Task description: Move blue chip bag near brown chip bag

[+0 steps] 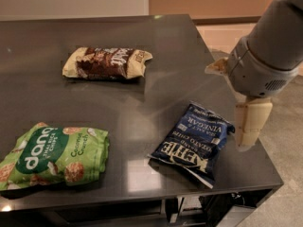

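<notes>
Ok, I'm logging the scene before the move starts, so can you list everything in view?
table: one, dark grey, fills most of the view
brown chip bag: one, dark brown with cream ends, far left-centre of the table
blue chip bag: one, navy with white lettering, near right of the table
dang bag: one, green, near left corner
floor: grey, right of the table
arm: one, grey, upper right
gripper: one, cream, by the table's right edge, beside the blue chip bag
</notes>
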